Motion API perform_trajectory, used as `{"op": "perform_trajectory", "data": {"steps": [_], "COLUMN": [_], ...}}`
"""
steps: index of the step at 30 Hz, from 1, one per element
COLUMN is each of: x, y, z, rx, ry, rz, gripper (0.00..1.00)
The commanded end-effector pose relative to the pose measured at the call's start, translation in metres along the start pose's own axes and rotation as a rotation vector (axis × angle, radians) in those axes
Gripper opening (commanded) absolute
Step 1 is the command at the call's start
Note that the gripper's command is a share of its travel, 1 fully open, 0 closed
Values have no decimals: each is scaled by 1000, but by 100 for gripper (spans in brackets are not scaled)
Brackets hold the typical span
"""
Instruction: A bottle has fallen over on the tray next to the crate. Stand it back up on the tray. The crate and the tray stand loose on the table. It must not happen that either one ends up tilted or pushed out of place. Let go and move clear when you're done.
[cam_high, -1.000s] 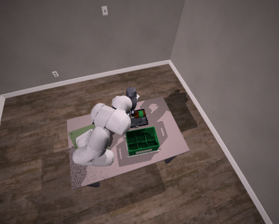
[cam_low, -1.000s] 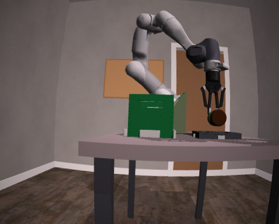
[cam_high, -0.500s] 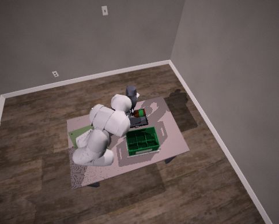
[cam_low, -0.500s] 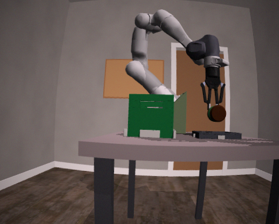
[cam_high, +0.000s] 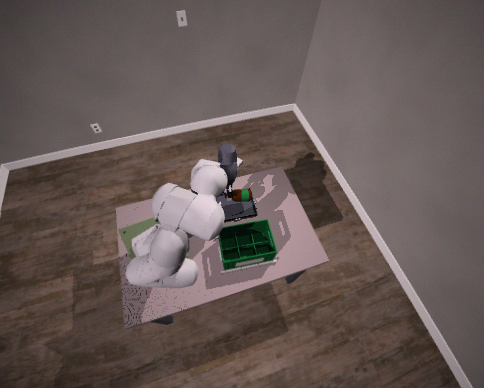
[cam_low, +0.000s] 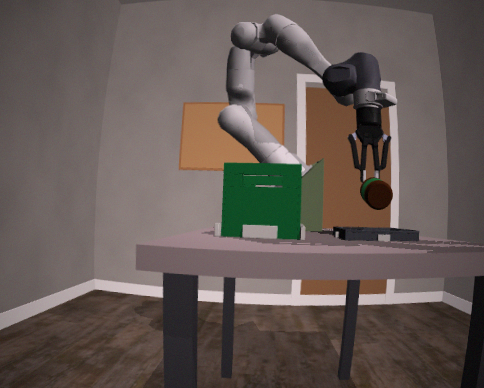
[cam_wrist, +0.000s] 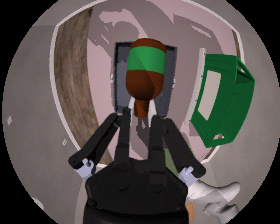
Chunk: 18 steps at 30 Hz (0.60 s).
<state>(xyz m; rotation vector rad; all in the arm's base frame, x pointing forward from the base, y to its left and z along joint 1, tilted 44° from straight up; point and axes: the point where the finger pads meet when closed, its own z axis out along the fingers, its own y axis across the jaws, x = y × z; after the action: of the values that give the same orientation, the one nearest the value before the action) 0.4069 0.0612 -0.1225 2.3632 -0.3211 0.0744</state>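
Observation:
My gripper (cam_low: 369, 176) (cam_wrist: 141, 103) points straight down and is shut on the neck of the brown bottle (cam_high: 242, 195) (cam_low: 377, 194) (cam_wrist: 145, 78), which has a green band. The bottle hangs on its side in the air, clear above the dark tray (cam_high: 243, 213) (cam_low: 376, 233) (cam_wrist: 120, 66). In the wrist view the bottle's body points away from me over the tray. The green crate (cam_high: 247, 245) (cam_low: 261, 200) (cam_wrist: 221, 106) with several compartments stands next to the tray.
Tray and crate rest on a pinkish table (cam_high: 300, 235) (cam_low: 300, 257). An olive green panel (cam_high: 135, 231) (cam_low: 312, 196) stands by the arm's base behind the crate. The table's edges lie close to the tray on the far side.

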Motion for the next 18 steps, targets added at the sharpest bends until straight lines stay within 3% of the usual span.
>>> {"op": "perform_trajectory", "data": {"steps": [1, 18], "x": [1, 1], "y": [0, 0], "z": [-8, -33], "rx": [-2, -2], "ry": [2, 2], "rz": [-6, -6], "gripper": [0, 0]}}
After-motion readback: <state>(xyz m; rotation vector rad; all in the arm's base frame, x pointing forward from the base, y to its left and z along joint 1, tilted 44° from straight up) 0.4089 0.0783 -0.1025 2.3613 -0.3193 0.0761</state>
